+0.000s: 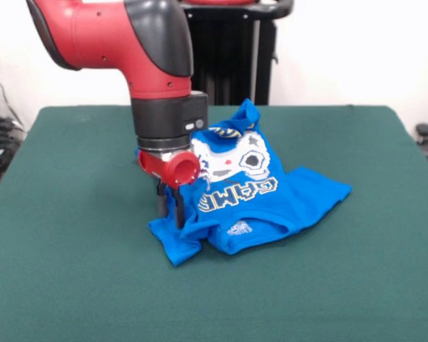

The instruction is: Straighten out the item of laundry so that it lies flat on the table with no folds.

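On the green table (64, 271) the gripper (170, 208) stands with its two dark fingers down at the left edge of the rumpled blue T-shirt (271, 203), its grip on the cloth unclear, near the table's middle

Rumpled blue T-shirt (253, 192) on the green table (71, 271), hand (170, 206) at its edge (print upside down)

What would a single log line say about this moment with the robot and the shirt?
item of laundry: crumpled, lifted edge, folds remain | gripper: low at shirt's edge, fingers down, grip unclear | table: shirt near centre | state: not flat
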